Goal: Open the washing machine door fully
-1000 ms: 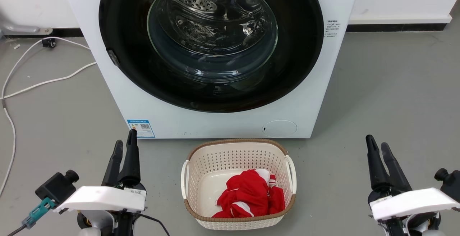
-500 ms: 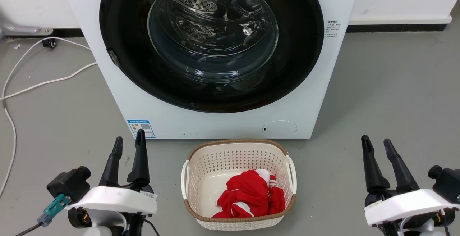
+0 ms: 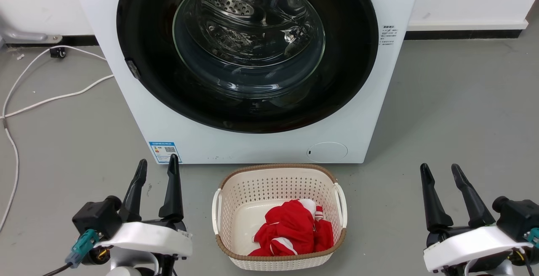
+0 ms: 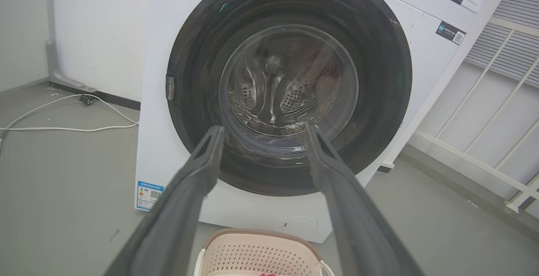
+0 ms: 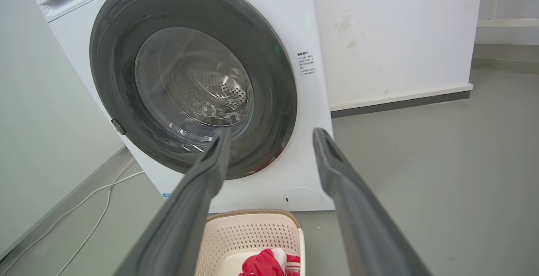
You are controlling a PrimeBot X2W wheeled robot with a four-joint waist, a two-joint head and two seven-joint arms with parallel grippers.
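Currently | washing machine door (image 3: pixel 248 49) shut | left gripper (image 3: pixel 158 160), right gripper (image 3: pixel 439 166) fingers apart | railing (image 4: pixel 467 158), left wrist view

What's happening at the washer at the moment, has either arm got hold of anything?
Nothing is held. The large round glossy black door of the big white front-loading washing machine is shut, flush with the front. The left gripper and right gripper hover short of the machine, both open, either side of the cream perforated plastic laundry basket, which holds a red and white cloth and stands in front of the machine. Opening has not yet begun.
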